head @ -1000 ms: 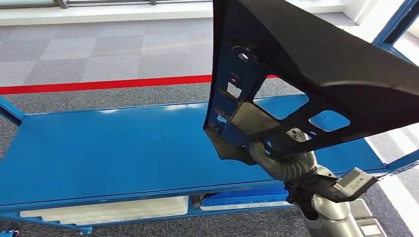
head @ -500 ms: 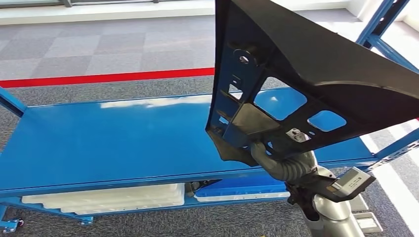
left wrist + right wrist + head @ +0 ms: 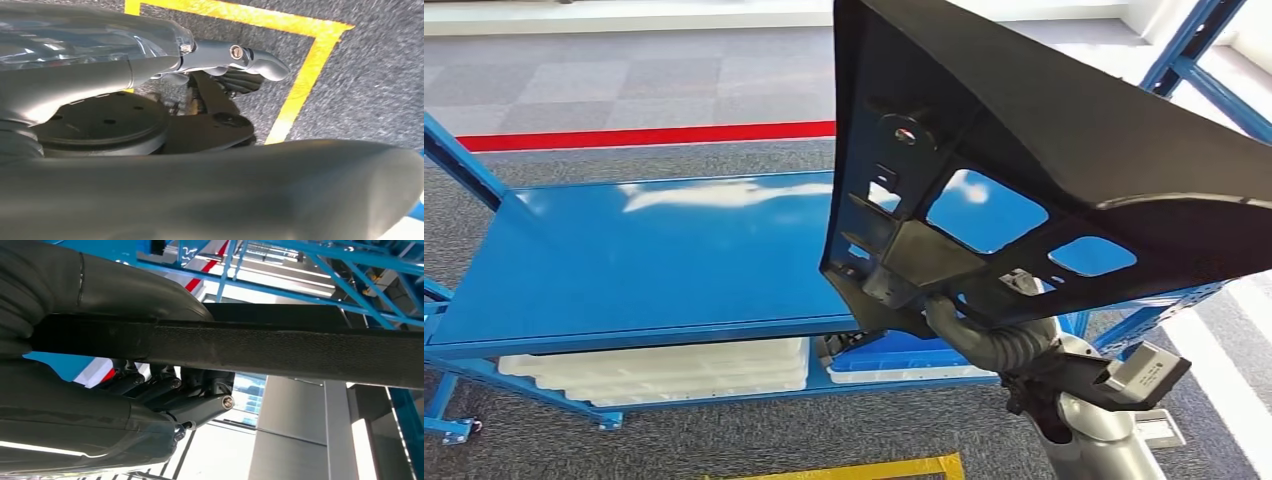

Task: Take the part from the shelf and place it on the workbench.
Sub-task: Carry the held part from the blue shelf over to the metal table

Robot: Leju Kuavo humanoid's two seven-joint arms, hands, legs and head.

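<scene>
A large black moulded part [image 3: 1044, 130] with several cut-outs fills the right of the head view, held up and tilted above the blue table [image 3: 654, 260]. My right hand [image 3: 954, 318] grips its lower edge from below, mostly hidden by the part. In the right wrist view the part's textured edge [image 3: 300, 347] runs between the thumb and the dark fingers [image 3: 165, 387]. My left hand [image 3: 225, 65] hangs over the carpet, holding nothing, its thumb stretched out.
White trays [image 3: 664, 370] and a blue bin [image 3: 904, 360] lie on the table's lower level. A blue rack frame [image 3: 1184, 50] stands at the right. A red floor line [image 3: 644, 135] runs behind the table; yellow tape [image 3: 874, 470] marks the carpet near me.
The camera has moved: the blue table has slid up and a little right in the picture and shows from farther off, and yellow tape has come into view. The part stays in my right hand.
</scene>
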